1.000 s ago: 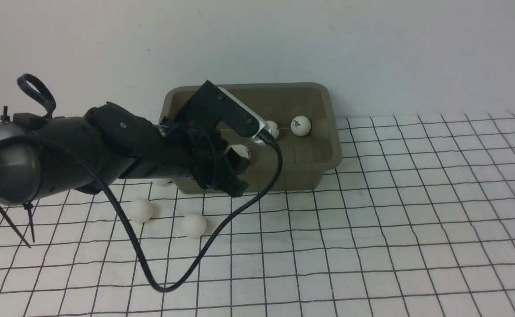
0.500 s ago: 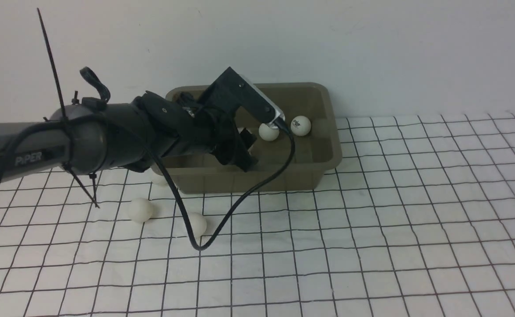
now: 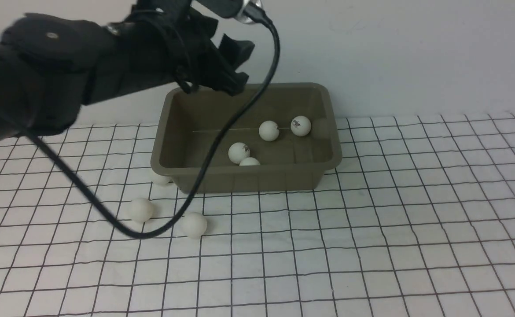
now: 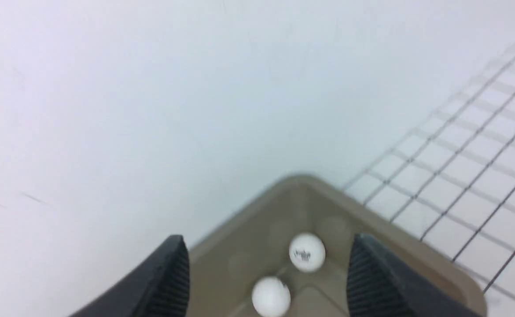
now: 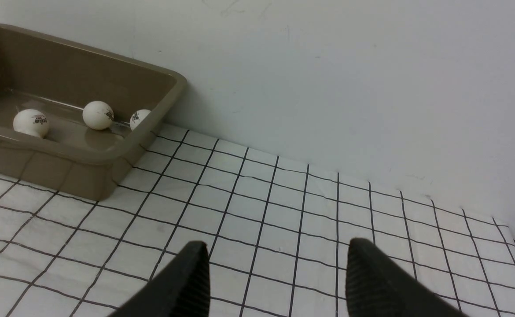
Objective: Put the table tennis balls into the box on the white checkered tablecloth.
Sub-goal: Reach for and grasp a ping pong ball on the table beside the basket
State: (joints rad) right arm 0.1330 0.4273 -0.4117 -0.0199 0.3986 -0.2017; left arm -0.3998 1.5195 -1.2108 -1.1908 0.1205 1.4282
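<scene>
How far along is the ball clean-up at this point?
Done: four balls lie in the box. In hand: nothing; the left hand hangs open and empty above the box. Left: three balls on the tablecloth, one close beside the box's near left corner.

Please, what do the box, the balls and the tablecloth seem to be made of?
The box looks like moulded plastic, olive-grey and slightly glossy: rounded corners, flared rim, faint reflections inside. The balls look like matte white plastic, smooth and evenly round; some carry a small printed logo. The tablecloth seems to be matte fabric: it lies in soft wrinkles.
</scene>
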